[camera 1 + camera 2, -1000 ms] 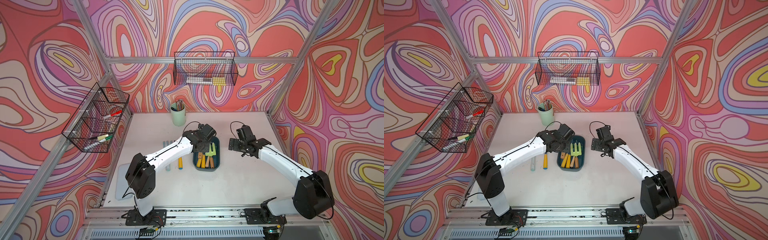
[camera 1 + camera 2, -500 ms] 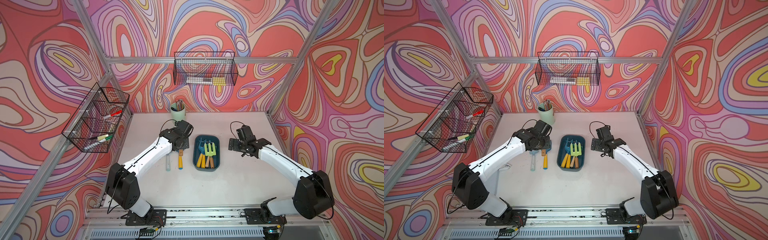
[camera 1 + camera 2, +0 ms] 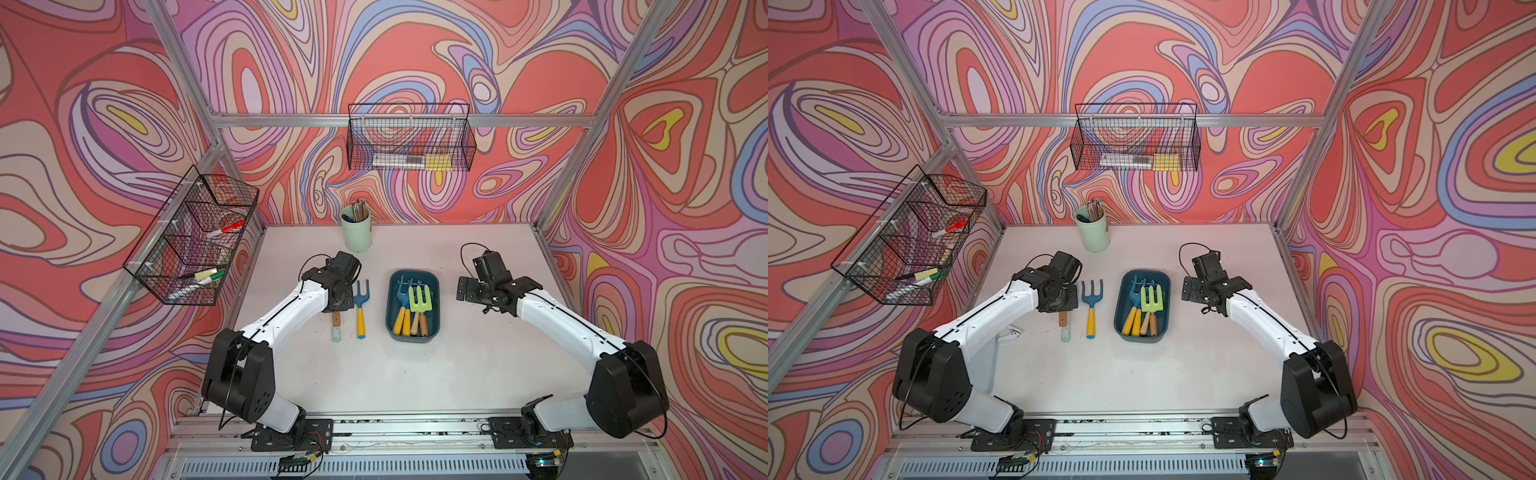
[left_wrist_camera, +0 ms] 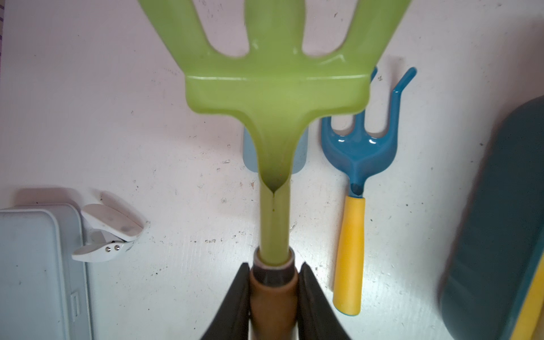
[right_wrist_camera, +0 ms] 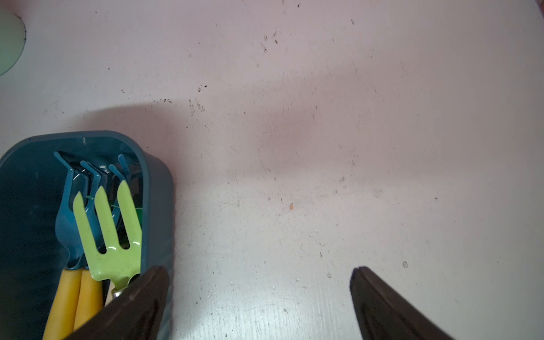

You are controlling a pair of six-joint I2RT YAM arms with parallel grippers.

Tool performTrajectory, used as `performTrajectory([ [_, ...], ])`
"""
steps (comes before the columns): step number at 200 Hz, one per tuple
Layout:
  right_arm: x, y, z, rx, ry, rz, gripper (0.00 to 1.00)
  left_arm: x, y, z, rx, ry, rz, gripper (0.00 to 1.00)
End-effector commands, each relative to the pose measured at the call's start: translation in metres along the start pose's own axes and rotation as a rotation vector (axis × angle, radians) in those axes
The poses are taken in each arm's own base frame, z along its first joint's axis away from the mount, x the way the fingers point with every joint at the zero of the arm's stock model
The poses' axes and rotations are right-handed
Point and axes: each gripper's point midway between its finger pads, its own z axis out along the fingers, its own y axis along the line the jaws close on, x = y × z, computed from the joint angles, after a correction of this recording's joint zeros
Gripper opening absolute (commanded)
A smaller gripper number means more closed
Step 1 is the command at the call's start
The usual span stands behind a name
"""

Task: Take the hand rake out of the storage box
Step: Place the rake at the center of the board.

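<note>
One rake (image 4: 275, 97) in left end effector (image 4: 274, 268), probably outside box (image 4: 500, 220).

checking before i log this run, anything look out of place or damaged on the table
Nothing damaged or spilled. The one stray is a small white clip lying beside a pale grey case; the table is scuffed with dark specks.

Bare table (image 3: 478, 353) right of the storage box (image 3: 390, 307); blue rake (image 3: 360, 307) and a second, light blue one close left.
</note>
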Motion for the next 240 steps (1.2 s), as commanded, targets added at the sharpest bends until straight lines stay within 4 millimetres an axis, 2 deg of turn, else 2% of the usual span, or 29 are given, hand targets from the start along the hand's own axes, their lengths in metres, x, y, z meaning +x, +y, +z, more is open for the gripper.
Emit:
performTrajectory([
  [1,-0.007,0.004,0.0,-0.013,-0.009,0.003,0.98,-0.005,0.009,0.003,-0.013,-0.032,-0.008,0.12],
  [75,-0.004,0.005,0.001,-0.023,-0.005,0.005,0.98,-0.005,0.037,0.021,-0.088,-0.013,-0.005,0.1],
  [160,-0.004,0.01,0.001,-0.053,-0.009,0.006,0.98,0.008,0.056,0.034,-0.148,0.017,-0.009,0.1],
  [189,-0.006,0.012,0.0,-0.069,-0.016,0.011,0.98,0.01,0.064,0.038,-0.193,0.028,0.024,0.06],
  [240,-0.009,0.015,-0.005,-0.089,-0.032,0.009,0.98,0.015,0.071,0.045,-0.221,0.06,0.044,0.07],
])
